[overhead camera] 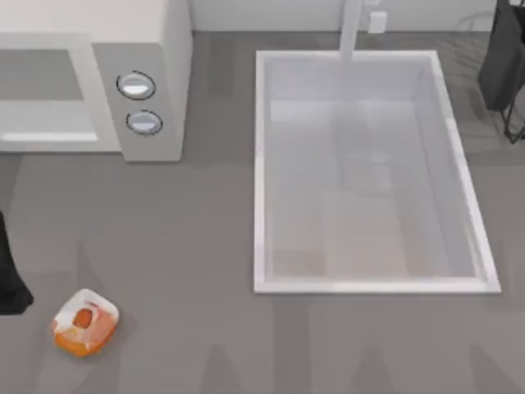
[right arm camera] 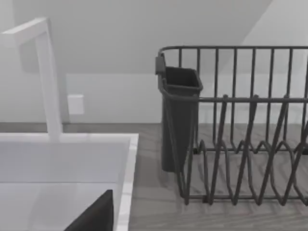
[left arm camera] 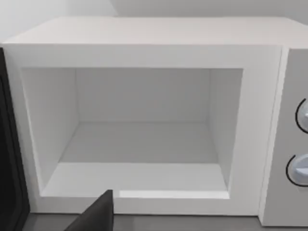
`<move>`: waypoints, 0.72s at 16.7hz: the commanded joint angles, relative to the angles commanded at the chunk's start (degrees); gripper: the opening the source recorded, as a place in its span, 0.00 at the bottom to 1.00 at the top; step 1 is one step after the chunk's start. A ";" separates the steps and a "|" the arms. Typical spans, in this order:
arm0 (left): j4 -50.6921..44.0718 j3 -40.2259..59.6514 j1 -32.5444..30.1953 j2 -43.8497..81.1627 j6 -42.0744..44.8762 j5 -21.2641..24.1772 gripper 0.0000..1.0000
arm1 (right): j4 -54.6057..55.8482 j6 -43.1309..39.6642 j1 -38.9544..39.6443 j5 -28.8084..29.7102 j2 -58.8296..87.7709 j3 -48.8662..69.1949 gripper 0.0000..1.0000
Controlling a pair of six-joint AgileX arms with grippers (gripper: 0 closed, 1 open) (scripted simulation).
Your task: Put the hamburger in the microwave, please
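Top view crops the microwave [overhead camera: 139, 78]; hamburger [overhead camera: 84, 322] sits whole.

We face microwave [left arm camera: 144, 53] front: white cavity open, two silver-grey knobs [left arm camera: 301, 168] on panel, dark door edge [left arm camera: 9, 183] alongside.

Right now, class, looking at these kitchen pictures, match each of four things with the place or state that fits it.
Things:
1. hamburger
2. microwave
3. sink basin
4. dish rack

Places or states:
A. at the table's far left, cavity open and empty
B. beside the basin, dark wire, with a cup holder
C. on the table's near left, in front of the appliance
D. white, sunk into the right half of the table

Pairs: 1-C, 2-A, 3-D, 4-B
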 joint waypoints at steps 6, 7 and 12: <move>-4.63 4.44 -1.44 6.18 1.32 -0.05 1.00 | 0.00 0.00 0.00 0.00 0.00 0.00 1.00; -6.71 6.43 -2.10 9.21 1.91 -0.06 1.00 | 0.00 0.00 0.00 0.00 0.00 0.00 1.00; -20.49 19.74 -6.40 31.15 5.81 -0.23 1.00 | 0.00 0.00 0.00 0.00 0.00 0.00 1.00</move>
